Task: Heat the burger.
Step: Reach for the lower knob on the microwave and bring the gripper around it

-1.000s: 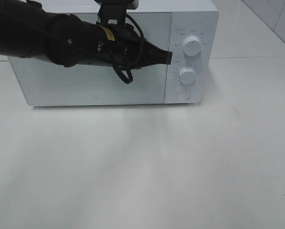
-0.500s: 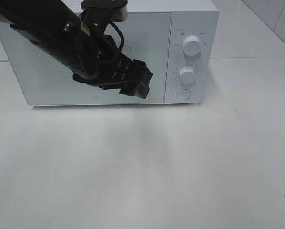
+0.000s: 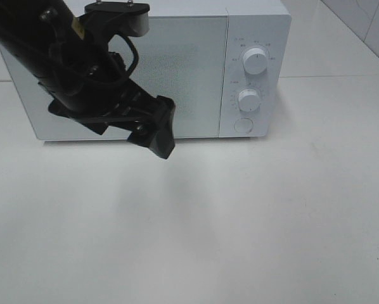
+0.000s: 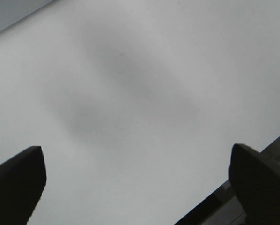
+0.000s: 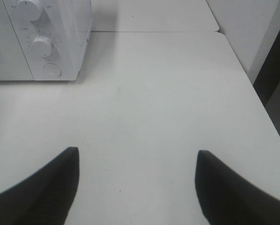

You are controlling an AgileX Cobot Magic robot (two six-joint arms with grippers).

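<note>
Exterior high view: a white microwave (image 3: 177, 69) stands at the back of the pale surface (image 3: 240, 221) with its frosted door (image 3: 189, 76) shut. On its right panel are two dials (image 3: 255, 61) above a round button (image 3: 243, 125). The left arm (image 3: 63, 57) crosses in front of the door, and its left fingers (image 3: 159, 130) hang over the surface near the door's lower edge. In the left wrist view they are spread wide with only bare surface between them. In the right wrist view the right fingers (image 5: 46, 187) are also spread and empty, over the surface to the right of the microwave. The burger shows in no view, so I cannot tell where it is.
</note>
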